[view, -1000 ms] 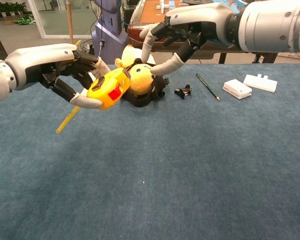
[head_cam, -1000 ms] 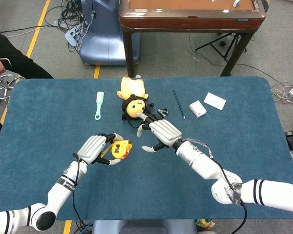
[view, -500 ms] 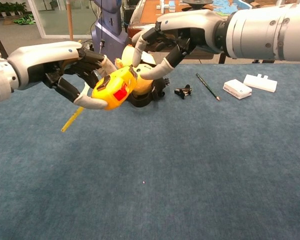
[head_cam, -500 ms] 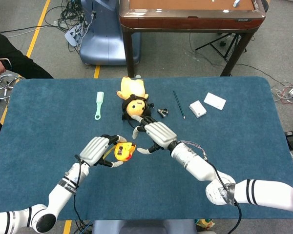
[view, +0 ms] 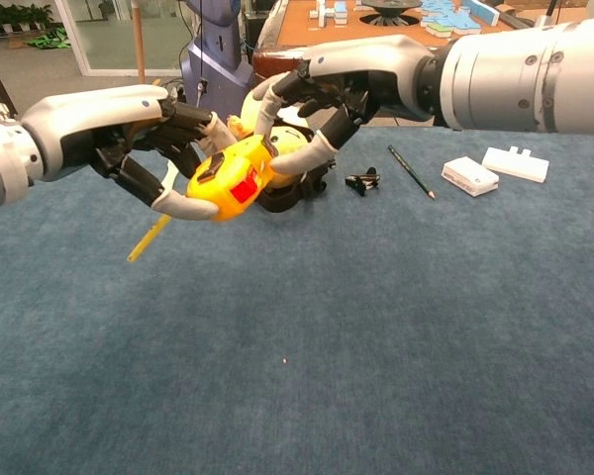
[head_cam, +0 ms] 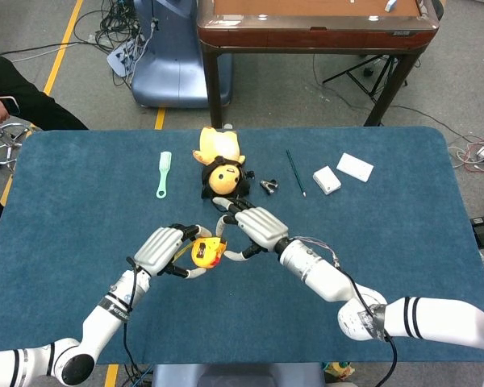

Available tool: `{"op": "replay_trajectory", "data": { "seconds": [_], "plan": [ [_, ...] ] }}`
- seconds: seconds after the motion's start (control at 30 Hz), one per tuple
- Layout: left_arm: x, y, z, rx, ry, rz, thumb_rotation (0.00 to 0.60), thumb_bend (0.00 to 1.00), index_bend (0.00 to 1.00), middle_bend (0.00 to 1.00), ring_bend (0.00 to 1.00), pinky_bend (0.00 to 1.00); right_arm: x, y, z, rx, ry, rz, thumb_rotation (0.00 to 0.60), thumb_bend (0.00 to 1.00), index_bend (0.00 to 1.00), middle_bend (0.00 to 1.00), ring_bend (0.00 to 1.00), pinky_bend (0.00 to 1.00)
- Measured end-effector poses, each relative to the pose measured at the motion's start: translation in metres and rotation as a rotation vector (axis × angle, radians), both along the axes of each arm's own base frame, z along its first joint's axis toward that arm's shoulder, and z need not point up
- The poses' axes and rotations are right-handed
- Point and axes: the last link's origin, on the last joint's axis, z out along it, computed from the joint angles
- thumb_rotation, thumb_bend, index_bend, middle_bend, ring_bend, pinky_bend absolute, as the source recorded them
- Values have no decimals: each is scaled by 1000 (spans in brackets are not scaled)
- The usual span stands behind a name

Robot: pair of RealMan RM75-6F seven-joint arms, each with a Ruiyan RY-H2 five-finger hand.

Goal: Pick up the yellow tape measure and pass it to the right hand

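Both arms are glossy white shells with black bands near the elbows. The left hand and right hand have silver-grey ribbed backs, black joints and white fingertips. Thin black cables run along each forearm, and the left wrist carries a black band with small lettering.
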Motion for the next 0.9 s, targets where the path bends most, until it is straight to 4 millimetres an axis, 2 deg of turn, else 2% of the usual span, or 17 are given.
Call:
{"op": "replay_trajectory", "data": {
  "seconds": [0.33,0.73,0.9],
  "plan": [
    [-2,1,0,-7,-7,15,600,202,500,492,346,240,-4,-1,0,-3,-5,-13,600,397,515,105,0,0],
    [-6,2,0,-10,-4,29,600,202,501,492,346,240,-4,-4,-5,-16,-13,-26,600,507,577,157,0,0],
    [-8,4,1,-6,1,31,600,202,502,492,346,240,-5,-5,-4,-32,-28,-35,600,542,637,209,0,0]
  ]
}}
